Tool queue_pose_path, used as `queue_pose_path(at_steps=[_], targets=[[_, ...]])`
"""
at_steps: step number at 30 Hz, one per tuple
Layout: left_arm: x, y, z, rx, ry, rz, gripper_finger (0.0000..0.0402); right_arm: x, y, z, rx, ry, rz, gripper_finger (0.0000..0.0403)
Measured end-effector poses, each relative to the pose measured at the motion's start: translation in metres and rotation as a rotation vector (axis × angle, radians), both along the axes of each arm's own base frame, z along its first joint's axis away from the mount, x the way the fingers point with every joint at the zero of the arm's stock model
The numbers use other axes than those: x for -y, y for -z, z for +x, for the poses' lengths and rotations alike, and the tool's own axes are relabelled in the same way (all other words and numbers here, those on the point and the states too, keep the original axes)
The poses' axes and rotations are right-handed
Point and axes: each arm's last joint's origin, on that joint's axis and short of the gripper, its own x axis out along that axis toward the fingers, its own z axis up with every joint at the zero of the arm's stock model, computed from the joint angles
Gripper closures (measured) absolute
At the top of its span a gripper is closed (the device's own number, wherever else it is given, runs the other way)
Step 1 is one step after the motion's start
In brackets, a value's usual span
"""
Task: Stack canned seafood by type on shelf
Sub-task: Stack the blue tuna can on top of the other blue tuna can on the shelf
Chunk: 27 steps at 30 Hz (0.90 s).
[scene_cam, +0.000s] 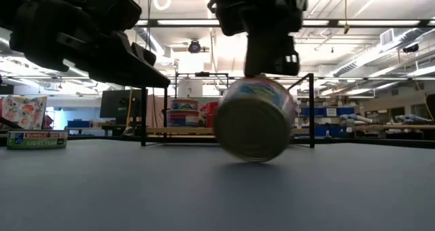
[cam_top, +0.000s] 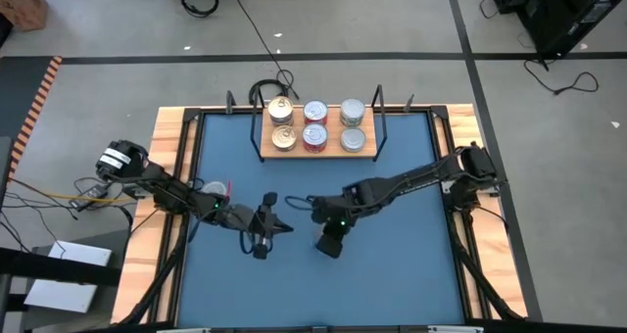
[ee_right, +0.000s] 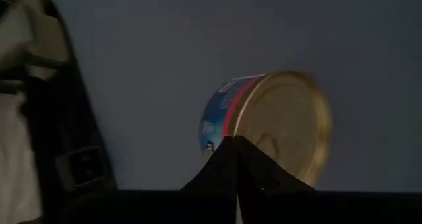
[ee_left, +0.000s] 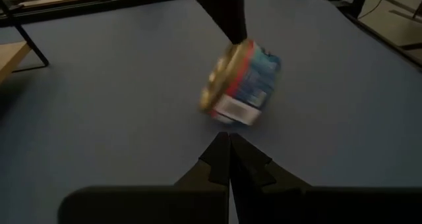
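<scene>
A gold-lidded tin (ee_left: 241,82) with blue sides and a red band hangs from my right gripper just above the blue table, tilted and blurred; it also shows in the low view (scene_cam: 255,119). My right gripper (ee_right: 236,143) is shut, its tips at the tin's top. My left gripper (ee_left: 229,140) is shut and points at the tin from the table's left, a short way off it. The wooden shelf (cam_top: 315,153) at the far side carries gold-lidded tins (cam_top: 282,122) on its left, red-sided ones (cam_top: 314,124) in the middle and silver ones (cam_top: 353,125) on its right. My right gripper holds the tin pinched at its upper edge, next to the rim of the gold lid (ee_right: 227,128). The fingers slant down from above. The tin is held with its lower edge (scene_cam: 251,157) just above the table, with its lid facing sideways.
The shelf's black wire uprights (scene_cam: 312,109) stand behind the tin. A green-and-white box (scene_cam: 37,139) lies at the table's far left. The table's wooden rim (cam_top: 167,157) runs round the blue surface. Open blue surface (cam_top: 392,274) lies toward the near edge.
</scene>
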Motion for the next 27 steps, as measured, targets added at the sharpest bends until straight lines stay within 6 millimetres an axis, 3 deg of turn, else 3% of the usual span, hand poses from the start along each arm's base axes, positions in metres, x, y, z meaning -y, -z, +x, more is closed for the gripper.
queue_pose_path(at_steps=[6,16,27], targets=[[0.006,0.0,-0.002,-0.001,0.022,-0.001,0.0396,0.022,-0.003,0.007,0.033,0.001,0.077,0.04],[0.012,0.0,-0.005,-0.004,0.009,-0.061,0.0396,0.055,0.001,0.003,0.029,-0.107,-0.016,0.0394],[0.017,-0.005,-0.001,0.003,0.026,-0.055,0.0396,0.005,0.003,-0.003,0.092,-0.336,-0.271,0.0301]])
